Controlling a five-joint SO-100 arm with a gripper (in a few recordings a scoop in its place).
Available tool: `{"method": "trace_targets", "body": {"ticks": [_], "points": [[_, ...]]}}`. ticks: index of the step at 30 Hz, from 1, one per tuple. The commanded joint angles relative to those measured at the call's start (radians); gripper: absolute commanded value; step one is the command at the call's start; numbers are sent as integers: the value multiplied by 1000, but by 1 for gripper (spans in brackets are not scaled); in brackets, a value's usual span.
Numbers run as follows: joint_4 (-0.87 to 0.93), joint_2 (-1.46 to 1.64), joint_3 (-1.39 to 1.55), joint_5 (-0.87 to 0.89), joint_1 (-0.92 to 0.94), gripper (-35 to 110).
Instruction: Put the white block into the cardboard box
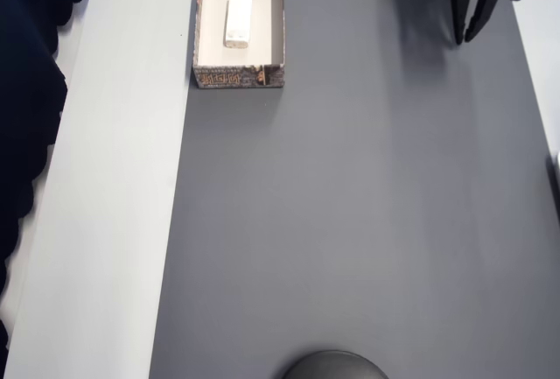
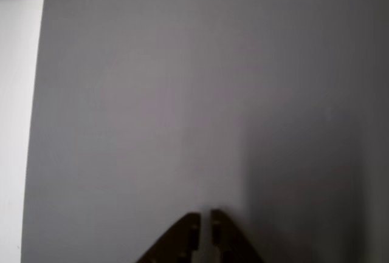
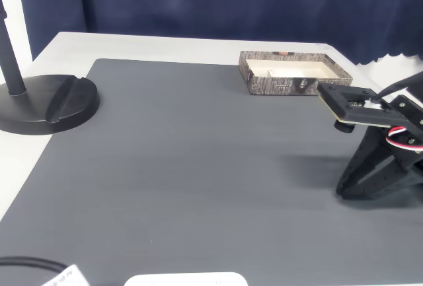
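I saw the white block lying flat inside the cardboard box, so I judged the job done; my claw hung well apart, nearly pressed together, holding nothing.

Overhead view: the cardboard box is cut off by the top edge, as is the gripper above its fingers. Wrist view: the picture is blurred and the fingertips are cropped by the bottom edge. Fixed view: the box's pale floor shows through its open top, and a black stand is cropped at left.
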Motion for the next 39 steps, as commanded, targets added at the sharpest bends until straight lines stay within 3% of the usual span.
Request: {"method": "trace_targets", "body": {"ticks": [1, 39], "points": [[6, 35, 18, -2, -5, -2], [8, 35, 18, -17, -32, -2]]}}
